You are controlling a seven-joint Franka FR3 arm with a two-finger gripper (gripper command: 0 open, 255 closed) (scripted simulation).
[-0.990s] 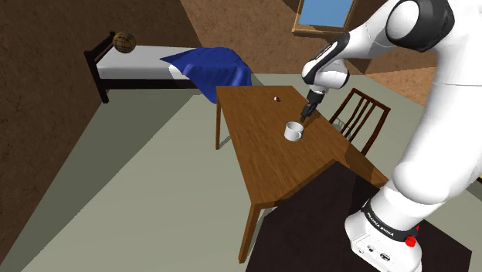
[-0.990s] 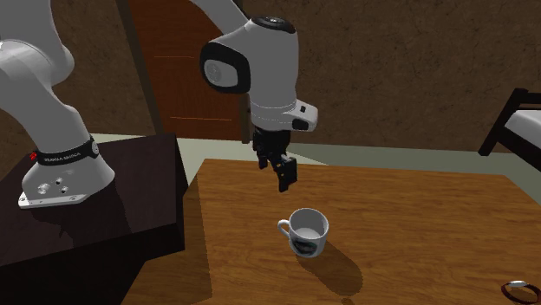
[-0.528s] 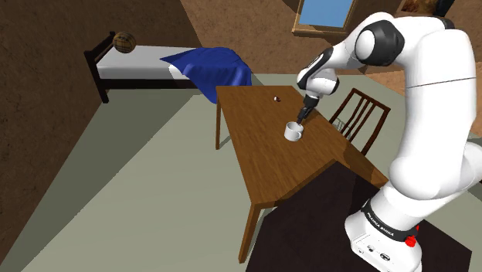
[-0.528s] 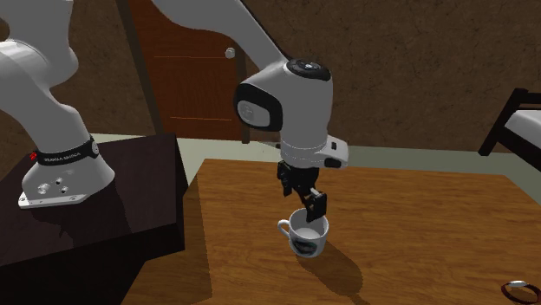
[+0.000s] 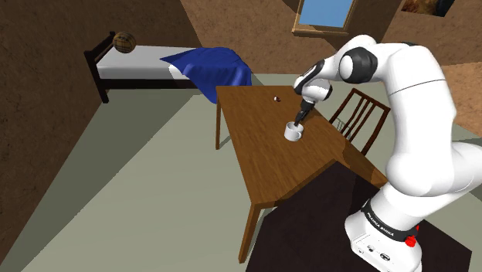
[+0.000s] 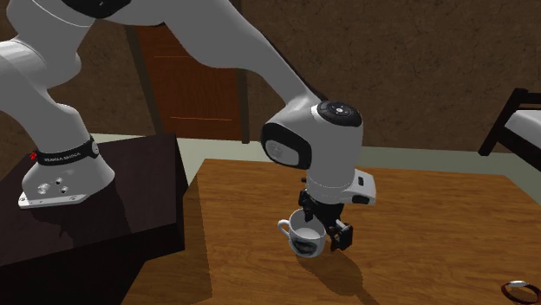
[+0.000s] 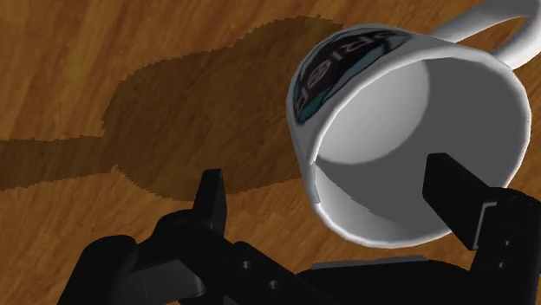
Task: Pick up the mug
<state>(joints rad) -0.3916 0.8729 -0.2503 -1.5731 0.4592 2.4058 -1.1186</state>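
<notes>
We see the all-black two-finger gripper (image 6: 328,232) hanging right at the white mug with a dark printed band (image 6: 306,236), which stands upright on the brown wooden table (image 5: 263,162), handle away from the fingers. The claw is released: in the wrist view its fingers (image 7: 212,197) stand apart astride the mug's wall, one outside, one over the opening, not clamping it.

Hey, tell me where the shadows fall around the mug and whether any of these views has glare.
Wrist view: a dark shadow with jagged, stepped edges lies on the table beside the mug, whose inside is partly shaded. Second exterior view: a softer shadow spreads over the table from the mug toward that view's lower right. Shoulder view: flat light, no glare.
</notes>
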